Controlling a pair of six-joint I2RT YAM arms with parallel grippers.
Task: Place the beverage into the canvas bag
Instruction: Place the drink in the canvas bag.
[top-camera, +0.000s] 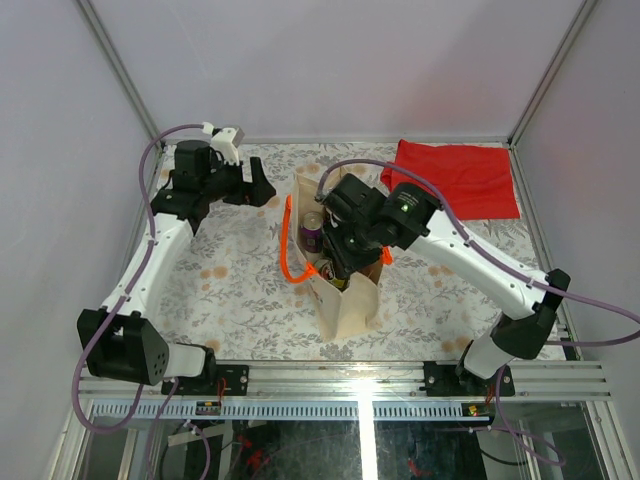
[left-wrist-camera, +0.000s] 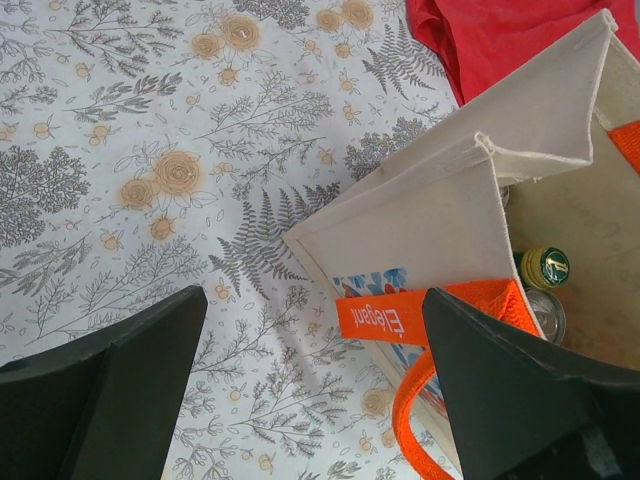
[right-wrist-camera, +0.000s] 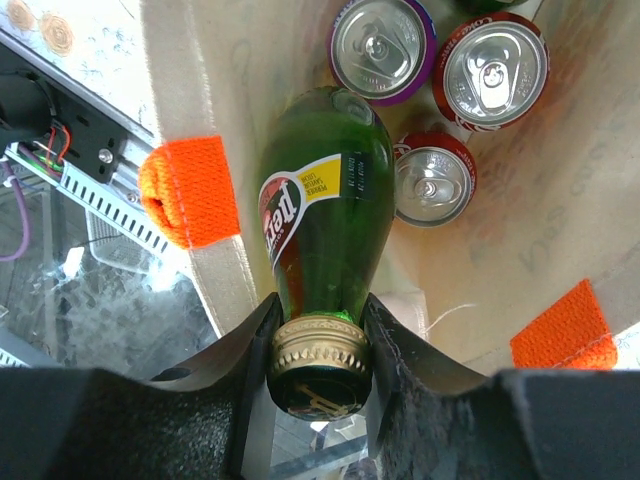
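Note:
The beige canvas bag (top-camera: 345, 300) with orange handles stands upright at the table's middle; it also shows in the left wrist view (left-wrist-camera: 430, 215). My right gripper (right-wrist-camera: 320, 345) is shut on the gold cap and neck of a green glass bottle (right-wrist-camera: 335, 190), held down inside the bag's mouth. Three cans stand on the bag's floor: a purple one (right-wrist-camera: 380, 45) and two red ones (right-wrist-camera: 492, 70). My left gripper (left-wrist-camera: 310, 380) is open and empty, just left of the bag, one finger (left-wrist-camera: 530, 400) in front of the orange handle (left-wrist-camera: 420, 315).
A flat red cloth (top-camera: 460, 175) lies at the back right, also in the left wrist view (left-wrist-camera: 500, 35). The floral tablecloth (left-wrist-camera: 150, 180) covers the table. The metal front rail (top-camera: 350, 380) runs along the near edge.

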